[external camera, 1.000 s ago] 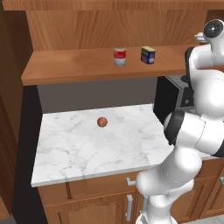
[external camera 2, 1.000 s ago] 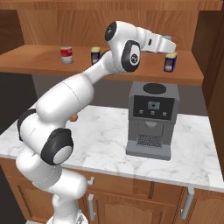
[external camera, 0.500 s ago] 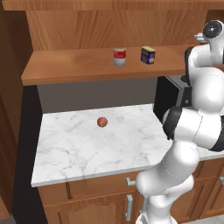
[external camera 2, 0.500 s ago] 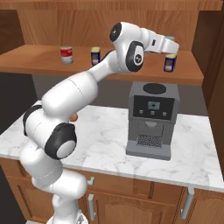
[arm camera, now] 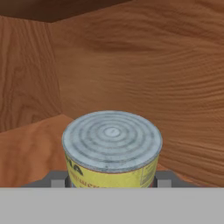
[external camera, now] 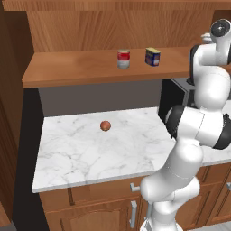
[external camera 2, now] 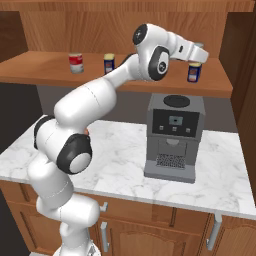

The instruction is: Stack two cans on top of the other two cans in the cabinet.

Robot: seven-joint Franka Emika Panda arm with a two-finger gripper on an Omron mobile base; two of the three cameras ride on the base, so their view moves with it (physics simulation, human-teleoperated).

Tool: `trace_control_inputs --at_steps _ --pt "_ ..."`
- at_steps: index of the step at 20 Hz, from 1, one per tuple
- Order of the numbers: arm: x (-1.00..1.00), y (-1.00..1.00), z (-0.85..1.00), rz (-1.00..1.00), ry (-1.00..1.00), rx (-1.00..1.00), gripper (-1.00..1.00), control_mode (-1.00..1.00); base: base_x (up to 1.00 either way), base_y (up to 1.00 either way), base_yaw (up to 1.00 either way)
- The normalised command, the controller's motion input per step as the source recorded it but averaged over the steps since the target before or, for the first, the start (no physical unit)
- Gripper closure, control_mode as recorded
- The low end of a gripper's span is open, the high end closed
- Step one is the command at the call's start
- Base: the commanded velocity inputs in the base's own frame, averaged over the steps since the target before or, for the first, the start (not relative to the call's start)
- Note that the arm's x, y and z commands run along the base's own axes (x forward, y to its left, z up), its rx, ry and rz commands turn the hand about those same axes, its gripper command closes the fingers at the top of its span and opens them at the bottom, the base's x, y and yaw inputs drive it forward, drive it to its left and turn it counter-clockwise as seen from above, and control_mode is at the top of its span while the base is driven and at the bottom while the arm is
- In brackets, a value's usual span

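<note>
On the cabinet (external camera 2: 45,65) shelf's right end stands a dark blue can (external camera 2: 194,73) with a yellow top band. My gripper (external camera 2: 196,60) hangs just over it, closed on another can. In the hand view the held can (arm camera: 112,148) shows its ringed silver lid close up, with a fingertip (arm camera: 57,180) at each side of it near the top. Further left on the shelf stand the red-and-white can (external camera: 123,58) and the other blue can (external camera: 152,57), also visible from the right as the red-and-white can (external camera 2: 76,63) and blue can (external camera 2: 109,63). The can with the red and yellowish label is the one I hold.
A small orange-brown ball (external camera: 105,126) lies on the white marble counter (external camera: 81,158). A grey coffee machine (external camera 2: 172,137) stands on the counter under the shelf's right end. The cabinet's side wall (external camera 2: 240,65) rises close to the right of the can.
My hand has crept to the right and slightly down along the shelf, arriving over the right-hand blue can. No can standing on the shelf has moved.
</note>
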Motion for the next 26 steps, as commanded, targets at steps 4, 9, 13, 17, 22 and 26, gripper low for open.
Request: trace_control_inputs --at_steps 4,9,13,17,22,26 --pt "0.13 -0.11 0.02 0.00 0.00 0.03 1.00 -1.00 0.00 0.00 0.00" --pt "0.14 -0.09 0.00 0.00 0.00 0.01 1.00 -1.00 0.00 0.00 0.00" --pt "0.14 -0.06 0.00 0.02 0.00 0.01 1.00 -1.00 0.00 0.00 0.00" --pt "0.09 -0.02 -0.05 0.03 0.00 0.02 1.00 -1.00 0.00 0.00 0.00" --pt "0.07 0.00 -0.08 0.04 0.00 0.03 1.00 -1.00 0.00 0.00 0.00" --pt "0.09 -0.01 -0.12 0.04 0.00 0.01 1.00 -1.00 0.00 0.00 0.00"
